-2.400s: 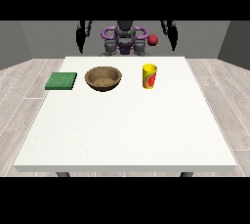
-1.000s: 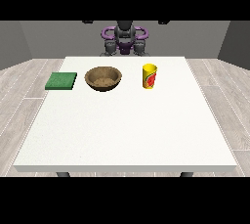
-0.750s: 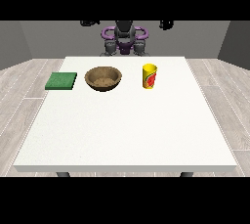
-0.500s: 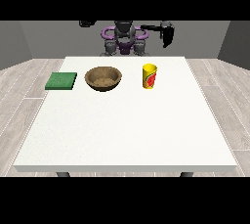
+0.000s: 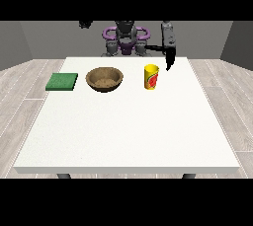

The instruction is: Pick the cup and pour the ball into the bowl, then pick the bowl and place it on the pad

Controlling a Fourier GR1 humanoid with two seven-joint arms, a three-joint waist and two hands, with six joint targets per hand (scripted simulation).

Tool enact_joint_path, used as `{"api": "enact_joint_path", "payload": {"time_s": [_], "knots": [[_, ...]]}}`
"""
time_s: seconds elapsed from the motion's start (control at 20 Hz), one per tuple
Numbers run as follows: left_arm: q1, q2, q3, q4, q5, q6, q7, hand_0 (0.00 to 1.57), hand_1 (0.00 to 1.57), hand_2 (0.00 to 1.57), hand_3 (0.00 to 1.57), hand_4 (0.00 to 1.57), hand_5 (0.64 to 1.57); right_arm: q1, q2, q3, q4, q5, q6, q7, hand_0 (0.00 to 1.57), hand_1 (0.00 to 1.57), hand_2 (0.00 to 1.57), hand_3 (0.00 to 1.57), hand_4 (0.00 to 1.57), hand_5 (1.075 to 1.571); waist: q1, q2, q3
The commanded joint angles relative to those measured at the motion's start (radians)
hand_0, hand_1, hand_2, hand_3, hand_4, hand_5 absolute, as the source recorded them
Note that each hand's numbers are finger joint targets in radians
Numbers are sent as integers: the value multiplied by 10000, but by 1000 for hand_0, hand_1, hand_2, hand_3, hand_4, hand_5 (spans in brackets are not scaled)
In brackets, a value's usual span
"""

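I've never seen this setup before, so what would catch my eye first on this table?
The yellow cup with a red mark, standing upright near the table's far edge. To the view's left of it sit a brown bowl and a green pad, all in a row. The black hand at the view's right hangs just behind and right of the cup, not touching it.

Bright, even light from above; the table (image 5: 128, 131) glows white without glare, and only faint soft shadows sit under the bowl (image 5: 104, 79) and cup (image 5: 151, 77).

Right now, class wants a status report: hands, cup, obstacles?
Hand at view's right hanging near yellow cup, not touching. Other hand raised, far off. Nothing blocking cup.
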Motion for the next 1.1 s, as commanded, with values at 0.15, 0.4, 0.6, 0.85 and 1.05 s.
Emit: {"api": "enact_joint_path", "payload": {"time_s": [0.15,0.4,0.6,0.85,1.05], "knots": [[-578,-213,29,2246,-136,14,-1118,0,0,0,0,0,1444,1053,5,-277,-152,-80,476,-421,0,0,0,0,0,1568,-76,-435,4],[-740,311,562,3416,79,-307,-1960,0,0,0,0,0,1425,1399,-649,-1439,-506,-1393,1565,-537,0,0,0,0,0,1567,-363,-177,6],[-964,416,833,4629,19,-244,-3159,0,0,0,0,0,1414,1097,-992,-1775,-1296,-1707,1826,28,0,0,0,0,0,1567,-745,211,0],[-1634,422,1099,5680,-28,180,-4095,0,0,0,0,0,1431,551,-1370,-2313,-2082,-2172,1818,913,0,0,0,0,0,1567,-1147,716,-7],[-2109,767,1219,6295,51,130,-3937,0,0,0,0,0,1409,1422,-1311,-2542,-2086,-2256,2249,-15,0,0,0,0,0,1567,-1118,786,0]]}}
